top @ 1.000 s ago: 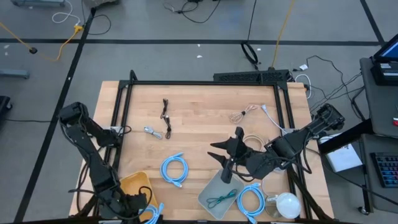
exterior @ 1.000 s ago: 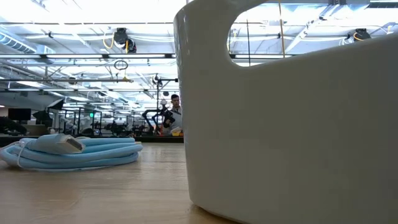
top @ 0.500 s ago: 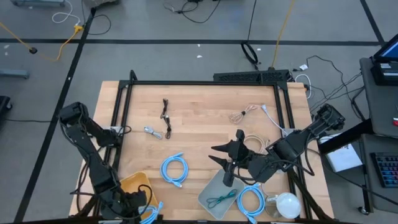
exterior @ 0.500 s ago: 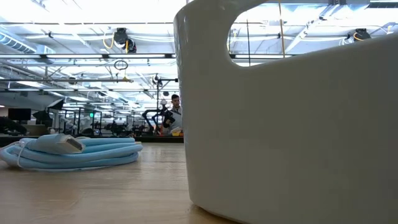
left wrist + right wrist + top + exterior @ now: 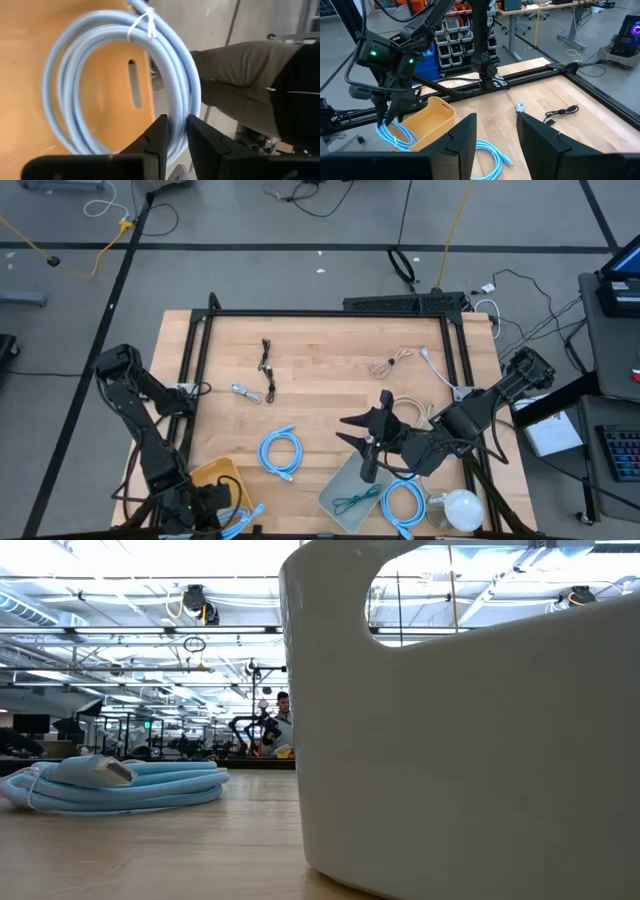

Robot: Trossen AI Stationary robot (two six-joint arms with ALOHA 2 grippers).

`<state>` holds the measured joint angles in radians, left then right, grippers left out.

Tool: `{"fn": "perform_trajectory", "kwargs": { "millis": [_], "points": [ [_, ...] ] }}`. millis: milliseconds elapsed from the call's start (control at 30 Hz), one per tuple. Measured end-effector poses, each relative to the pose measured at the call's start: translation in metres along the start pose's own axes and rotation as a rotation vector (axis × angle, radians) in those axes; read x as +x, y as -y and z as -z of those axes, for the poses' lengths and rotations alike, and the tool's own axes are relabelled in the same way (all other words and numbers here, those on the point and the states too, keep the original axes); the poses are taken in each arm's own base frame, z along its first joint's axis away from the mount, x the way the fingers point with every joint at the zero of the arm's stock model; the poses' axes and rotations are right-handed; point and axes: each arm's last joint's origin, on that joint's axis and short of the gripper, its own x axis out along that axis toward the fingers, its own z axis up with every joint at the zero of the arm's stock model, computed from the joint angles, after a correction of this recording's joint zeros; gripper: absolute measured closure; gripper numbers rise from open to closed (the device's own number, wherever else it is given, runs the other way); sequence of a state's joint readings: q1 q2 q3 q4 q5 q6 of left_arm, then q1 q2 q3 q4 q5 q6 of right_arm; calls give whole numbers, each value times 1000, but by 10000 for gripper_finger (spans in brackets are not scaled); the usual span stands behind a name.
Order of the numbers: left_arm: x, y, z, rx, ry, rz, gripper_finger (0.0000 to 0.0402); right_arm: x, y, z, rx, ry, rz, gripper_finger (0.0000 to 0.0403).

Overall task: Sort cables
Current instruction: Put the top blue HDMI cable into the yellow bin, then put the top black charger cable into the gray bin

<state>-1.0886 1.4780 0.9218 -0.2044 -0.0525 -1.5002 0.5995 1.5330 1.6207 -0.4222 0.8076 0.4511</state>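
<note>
Left gripper [image 5: 175,135] pinches a light-blue cable [image 5: 75,50] at the yellow bin [image 5: 215,477].

Right gripper [image 5: 495,131] waits, fingers apart, mid-table. Sorting looks early: the teal bundle [image 5: 355,500] seems binned; another blue loop [image 5: 281,452] and the black cable [image 5: 267,366] lie loose.

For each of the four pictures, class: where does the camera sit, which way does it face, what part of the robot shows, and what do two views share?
High view: overhead, facing straight down on the table; both arms show.
Low view: at tabletop height, facing the room past a white bin; no arm shows.
Left wrist view: on the left arm, facing its fingers pinching a light-blue cable at the yellow bin.
Right wrist view: on the right arm, facing across the table between open fingers.
Shared: right wrist and high views both show the left gripper.
</note>
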Motion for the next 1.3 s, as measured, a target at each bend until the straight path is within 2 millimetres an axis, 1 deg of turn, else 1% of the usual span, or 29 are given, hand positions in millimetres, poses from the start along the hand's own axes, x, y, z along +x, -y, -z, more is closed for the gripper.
{"fn": "perform_trajectory", "kwargs": {
  "millis": [400,633,733,800,900,1067,1167,1233,1300],
  "points": [
    [-1,-2,4,-20,-6,-23,259,0,-2,-4,11,33,-15,269],
    [-21,2,0,-14,91,4,224,0,-2,-4,13,35,-16,269],
    [-32,2,-2,-11,126,-5,219,0,-2,-4,12,33,-16,269],
    [-37,-1,-7,-2,151,-26,219,0,-2,-4,11,32,-15,269],
    [-44,-8,-26,14,174,-88,227,0,-1,-3,7,24,-12,269],
    [-58,-28,-75,29,240,-227,245,1,4,5,-2,-44,28,269],
    [-75,-46,-103,30,312,-343,252,2,9,10,-2,-87,60,269],
    [-90,-61,-119,6,348,-447,254,3,12,12,-11,-110,81,269],
    [-109,-79,-132,-64,370,-563,254,4,17,15,-20,-136,107,269]
  ]
}}
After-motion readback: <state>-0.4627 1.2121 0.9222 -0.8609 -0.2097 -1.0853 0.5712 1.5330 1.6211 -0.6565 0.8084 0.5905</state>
